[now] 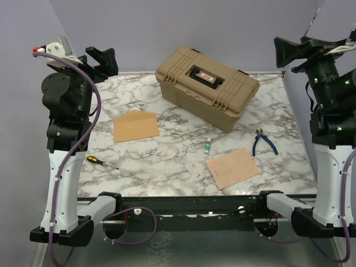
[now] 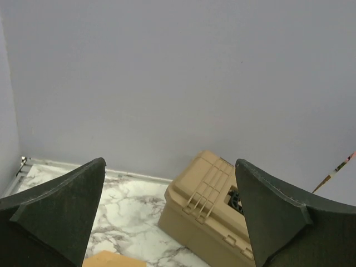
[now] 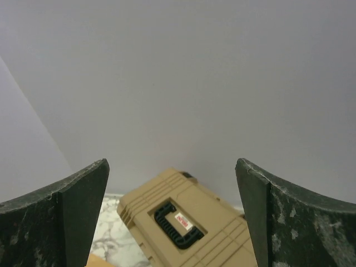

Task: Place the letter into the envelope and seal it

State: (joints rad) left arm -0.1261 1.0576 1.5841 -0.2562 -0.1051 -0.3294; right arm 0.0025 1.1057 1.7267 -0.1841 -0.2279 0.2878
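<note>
Top external shows you the envelope [image 1: 136,126] lying left of centre, the letter [image 1: 233,168] nearer and right; your left gripper [image 2: 169,167] and right gripper [image 3: 172,166] both sit raised, jaws spread wide, gripping nothing.

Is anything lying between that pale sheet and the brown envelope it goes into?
Only a small white tube, just beyond the letter's far left corner, close to the straight path to the envelope. Nothing else lies between them.
</note>
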